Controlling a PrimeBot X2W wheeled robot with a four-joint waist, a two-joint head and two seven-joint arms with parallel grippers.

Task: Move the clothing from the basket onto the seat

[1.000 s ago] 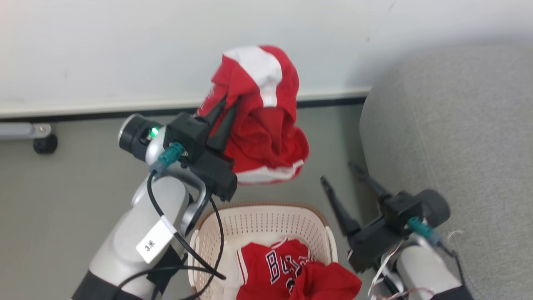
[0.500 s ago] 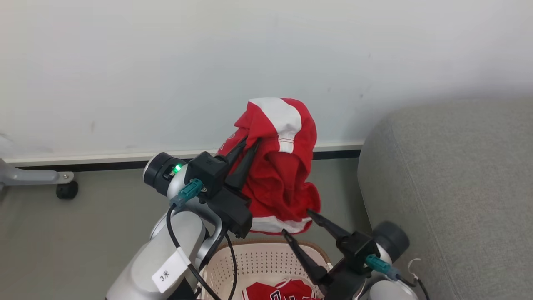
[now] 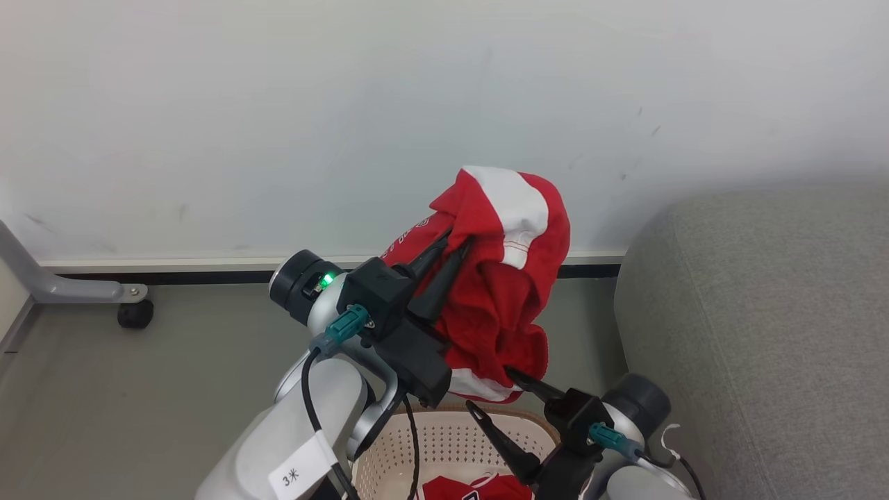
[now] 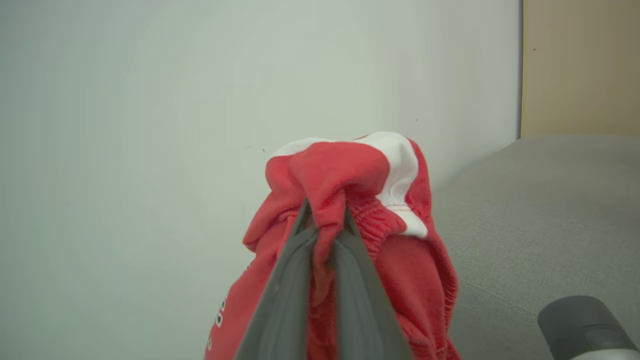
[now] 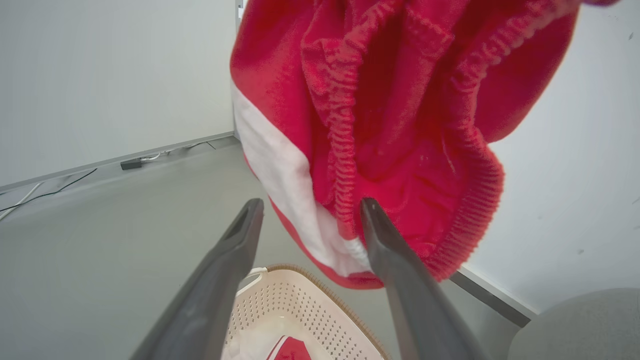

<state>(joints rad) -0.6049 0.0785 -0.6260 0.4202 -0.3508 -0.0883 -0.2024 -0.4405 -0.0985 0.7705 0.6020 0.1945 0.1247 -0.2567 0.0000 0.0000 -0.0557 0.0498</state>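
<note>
Wall behind — L pincer grips 1 shorts; basket: 1 jersey.

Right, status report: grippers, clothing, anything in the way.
Left gripper shut on red shorts, held above basket. Right gripper open at shorts' lower hem. Another red garment in basket. Seat to the right, path looks clear.

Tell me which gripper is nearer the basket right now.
Right. The right gripper hangs open just above the basket; the left gripper is higher up, shut on the red shorts above the basket.
</note>
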